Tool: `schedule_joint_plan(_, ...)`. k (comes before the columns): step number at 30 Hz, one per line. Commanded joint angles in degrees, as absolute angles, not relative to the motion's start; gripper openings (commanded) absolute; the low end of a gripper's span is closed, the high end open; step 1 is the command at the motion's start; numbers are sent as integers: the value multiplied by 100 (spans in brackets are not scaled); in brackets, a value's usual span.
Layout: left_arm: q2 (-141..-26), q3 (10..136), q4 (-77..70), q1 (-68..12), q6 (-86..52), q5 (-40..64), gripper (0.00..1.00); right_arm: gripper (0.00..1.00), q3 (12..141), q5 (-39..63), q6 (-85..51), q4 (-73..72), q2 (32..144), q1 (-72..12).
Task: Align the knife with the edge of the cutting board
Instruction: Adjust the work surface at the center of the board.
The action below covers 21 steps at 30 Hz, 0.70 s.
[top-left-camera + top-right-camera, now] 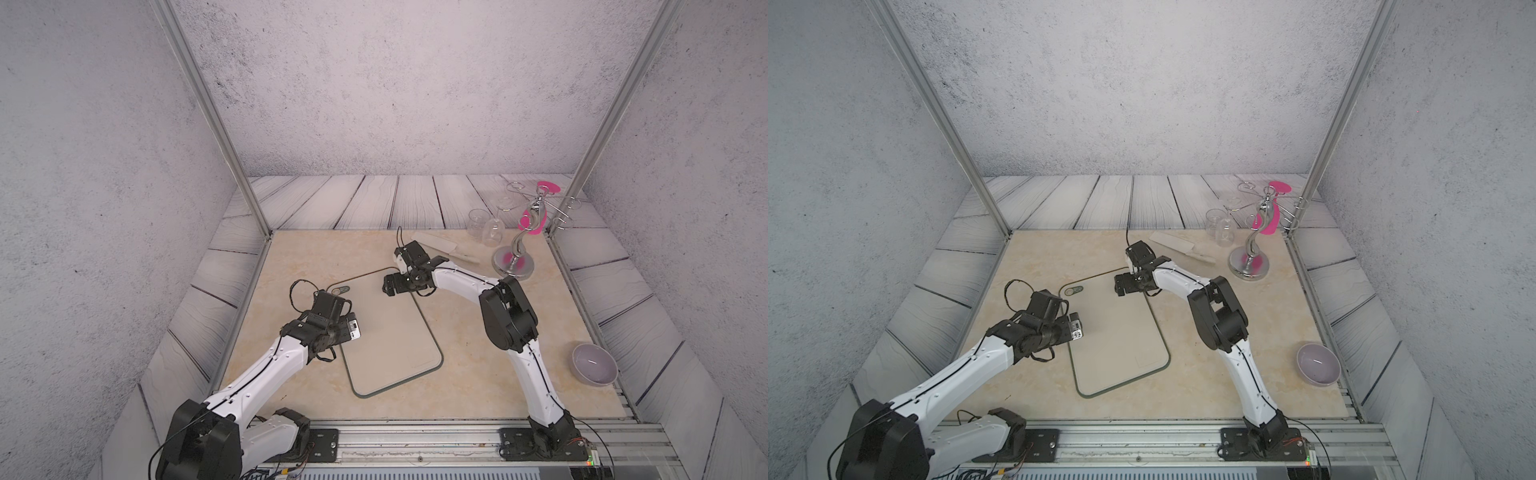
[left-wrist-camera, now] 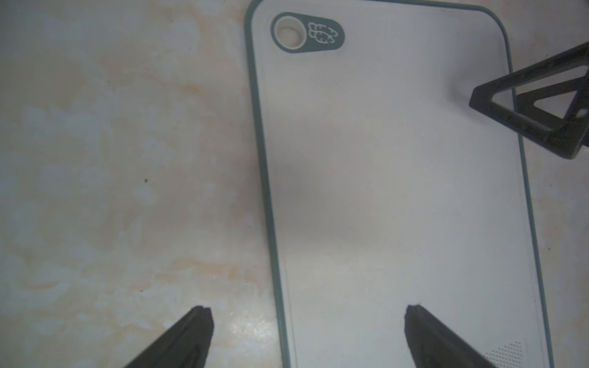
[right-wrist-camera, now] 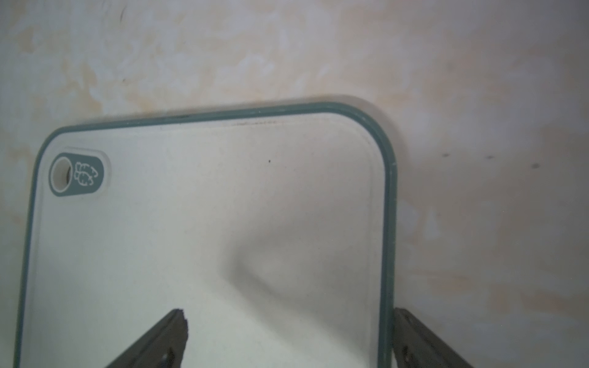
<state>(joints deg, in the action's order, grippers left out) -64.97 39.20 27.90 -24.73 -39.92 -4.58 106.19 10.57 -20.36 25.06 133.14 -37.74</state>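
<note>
In both top views the right gripper (image 1: 390,286) covers the far right corner of the cutting board (image 1: 390,332), and its wrist is just short of the blade of the knife (image 1: 442,246), upper middle of the frame. The left arm (image 1: 291,353) hides the board's left rim. In both wrist views the board runs out of frame.

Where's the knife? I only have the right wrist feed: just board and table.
Observer: The knife lies on the table beyond the board, not on it, near the glasses.
Operator: Parallel to the far edge?
Observer: No, it's slanted to that edge, with the handle end toward the metal stand.
Operator: Left arm?
Observer: The left pincer is open and empty, above the board's other long edge.
</note>
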Motion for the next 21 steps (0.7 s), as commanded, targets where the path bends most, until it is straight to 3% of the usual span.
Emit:
schedule_joint_plan(1, -6559, 3813, 3037, -2597, -4229, -448, 100, 99, 10338, 1083, -1982, 2752, 12813, -3727)
schedule_joint_plan(8, -6685, 3551, 3651, -2739, -4789, -377, 100, 99, 9428, 889, -2032, 2553, 12210, -3728)
schedule_joint_plan(21, -6967, 3093, 2880, -3863, -5593, 246, 100, 99, 8595, 560, -2275, 2391, 11635, -3718)
